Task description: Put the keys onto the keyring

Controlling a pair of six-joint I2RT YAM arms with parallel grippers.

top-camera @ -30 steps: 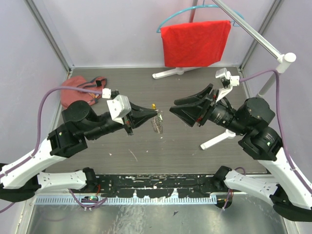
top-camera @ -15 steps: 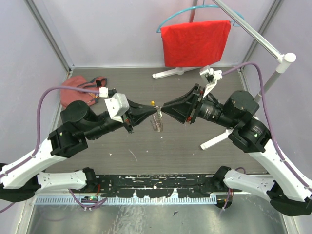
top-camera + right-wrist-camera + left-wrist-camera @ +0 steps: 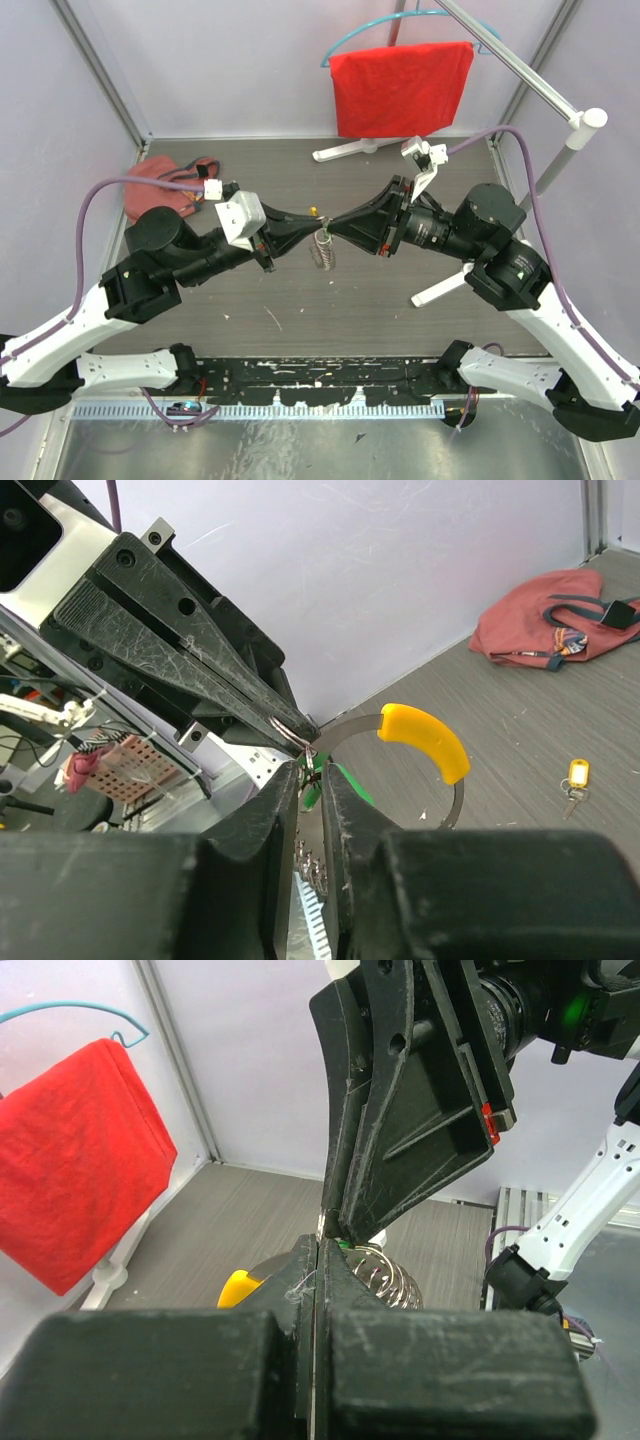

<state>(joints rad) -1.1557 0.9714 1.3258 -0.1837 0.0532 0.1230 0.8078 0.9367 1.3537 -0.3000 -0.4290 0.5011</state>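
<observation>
The left gripper [image 3: 316, 1250] is pressed together on the keyring [image 3: 425, 742], held above the table [image 3: 520, 730]. The keyring's grey coil hangs below and its orange segment curves away. Tip to tip with it, the right gripper [image 3: 312, 780] has its fingers nearly together around the green key [image 3: 348, 782]; whether they truly pinch it I cannot tell. The gold key [image 3: 575, 777] lies on the table, well apart, and the red pouch [image 3: 555, 630] lies farther off.
</observation>
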